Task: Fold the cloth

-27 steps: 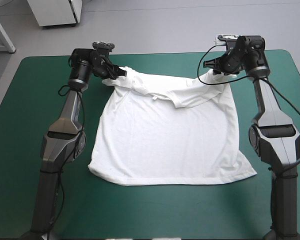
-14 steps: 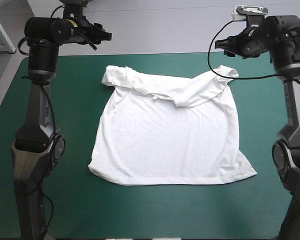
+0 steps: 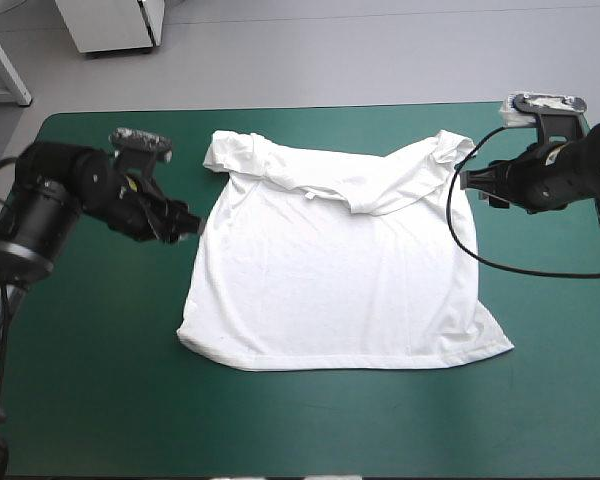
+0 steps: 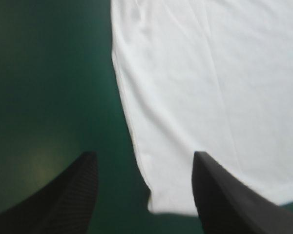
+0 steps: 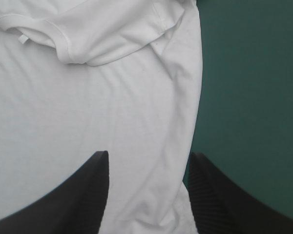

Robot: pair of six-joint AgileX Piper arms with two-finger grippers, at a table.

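T-shirt (image 3: 330,280) spread flat and white across the middle of the table, hem toward the near edge. Its upper part is turned down over the chest in a rumpled band along the far side, and the collar (image 5: 58,44) is tucked into that fold. The near right hem corner flares out a little wider than the rest.

Over to the left gripper (image 3: 188,224): it sits just beside the shirt's left side edge, about halfway along it. From its own camera the left gripper (image 4: 144,195) shows black fingers (image 4: 68,200) spread well apart with nothing between them but open air. The shirt's side edge and a hem corner lie below that gap.

Now the right gripper (image 3: 472,184), just off the shirt's right side edge, up near the folded band. Its own view has the gripper (image 5: 146,195) wide open too and gripping nothing. White cloth lies under the gap, and the shirt's edge runs close by one finger (image 5: 210,204).

All around, the teal-green cover (image 3: 100,400) shows bare on every side of the shirt.
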